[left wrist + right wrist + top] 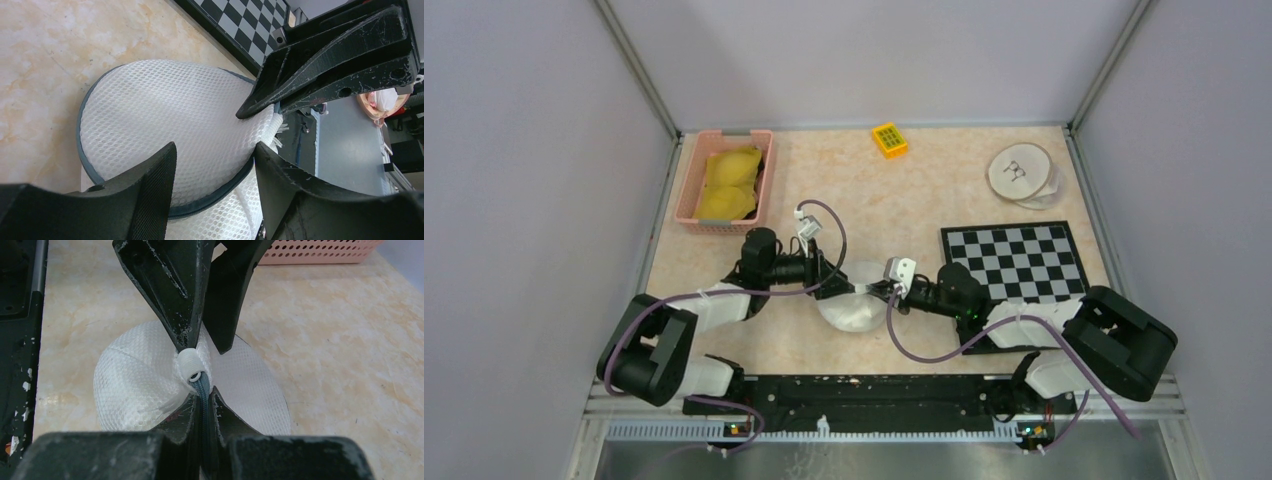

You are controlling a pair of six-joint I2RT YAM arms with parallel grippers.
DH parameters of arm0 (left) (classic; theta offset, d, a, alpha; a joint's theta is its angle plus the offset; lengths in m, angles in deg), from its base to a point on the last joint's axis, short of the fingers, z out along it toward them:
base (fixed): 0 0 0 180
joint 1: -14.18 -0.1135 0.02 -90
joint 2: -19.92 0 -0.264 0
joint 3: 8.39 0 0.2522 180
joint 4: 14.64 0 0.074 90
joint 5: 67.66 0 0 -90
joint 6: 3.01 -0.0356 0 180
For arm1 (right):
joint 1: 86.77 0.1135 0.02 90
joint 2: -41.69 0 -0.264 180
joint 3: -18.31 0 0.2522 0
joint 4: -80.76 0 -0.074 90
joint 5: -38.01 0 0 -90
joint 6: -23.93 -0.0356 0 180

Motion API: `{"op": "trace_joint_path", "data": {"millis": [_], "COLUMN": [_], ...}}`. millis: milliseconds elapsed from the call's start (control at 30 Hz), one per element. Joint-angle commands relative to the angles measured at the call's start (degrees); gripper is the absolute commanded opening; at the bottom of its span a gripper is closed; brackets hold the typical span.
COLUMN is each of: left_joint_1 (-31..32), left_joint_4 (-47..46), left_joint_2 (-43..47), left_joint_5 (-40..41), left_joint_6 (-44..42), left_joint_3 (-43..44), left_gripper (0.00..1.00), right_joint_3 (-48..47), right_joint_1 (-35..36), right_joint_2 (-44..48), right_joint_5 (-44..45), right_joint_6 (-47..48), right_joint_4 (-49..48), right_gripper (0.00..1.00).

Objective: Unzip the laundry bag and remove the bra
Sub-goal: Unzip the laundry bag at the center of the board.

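A round white mesh laundry bag point(852, 312) with a grey zipper rim lies on the table between my two arms. It also shows in the left wrist view point(165, 110) and the right wrist view point(135, 380). My left gripper point(837, 285) point(215, 150) reaches in from the left, its fingers part open around a fold of the bag's mesh at the zipper end. My right gripper point(881, 292) point(204, 394) is shut on the grey zipper pull point(201, 387), tip to tip with the left fingers point(180, 315). The bra is hidden inside the bag.
A pink basket point(686, 190) holding yellow padded cups point(729, 185) stands at the back left. A yellow block point(889, 139) lies at the back centre, round white discs point(1021, 172) at the back right. A checkerboard point(1014, 262) lies under the right arm.
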Motion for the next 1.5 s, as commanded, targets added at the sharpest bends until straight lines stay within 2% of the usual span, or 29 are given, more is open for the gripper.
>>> {"op": "trace_joint_path", "data": {"millis": [0,300,500,700,967,1033,1100,1233,1300,1467], "left_joint_1": [-0.2,1.1,4.1,4.3,4.3,4.2,3.8,2.3,1.6,0.3], "left_joint_4": [-0.6,-14.3,-18.6,-23.8,-29.9,-29.9,-26.4,-13.5,-9.2,-1.6], "left_joint_2": [-1.4,-6.4,-8.7,-10.7,-10.9,-10.4,-9.4,-6.5,-6.3,-7.4], "left_joint_5": [0.4,-3.4,-4.8,-5.0,-7.2,-8.2,-8.6,-7.4,-7.8,-9.5], "left_joint_6": [0.5,10.1,12.4,16.7,21.1,21.3,18.2,6.6,2.1,-5.1], "left_joint_3": [-0.6,-0.7,0.3,0.5,2.4,2.8,3.0,3.4,3.9,6.3], "left_gripper": [0.64,0.61,0.61,0.57,0.38,0.29,0.17,0.06,0.0,0.0], "right_joint_3": [-2.4,-2.4,-3.0,-2.7,-1.1,-1.2,-1.9,-6.4,-7.3,-10.9], "right_joint_1": [0.5,0.8,1.3,1.8,1.9,1.9,1.8,0.2,-0.4,-1.4], "right_joint_2": [0.2,-0.3,-1.4,-1.8,-1.5,-1.3,-1.0,-0.8,-0.1,1.9], "right_joint_5": [0.1,-0.4,-0.5,-0.8,-0.6,-0.2,0.3,-2.4,-3.2,-4.8], "right_joint_6": [-2.3,-3.0,-3.1,-3.5,-3.1,-2.9,-2.4,-1.5,-0.4,2.0], "right_joint_4": [-3.6,-3.5,-3.9,-4.2,-3.3,-2.5,-0.6,9.7,11.7,20.4], "right_gripper": [0.0,0.0,0.0,0.0,0.0,0.0,0.0,0.0,0.12,0.56]}}
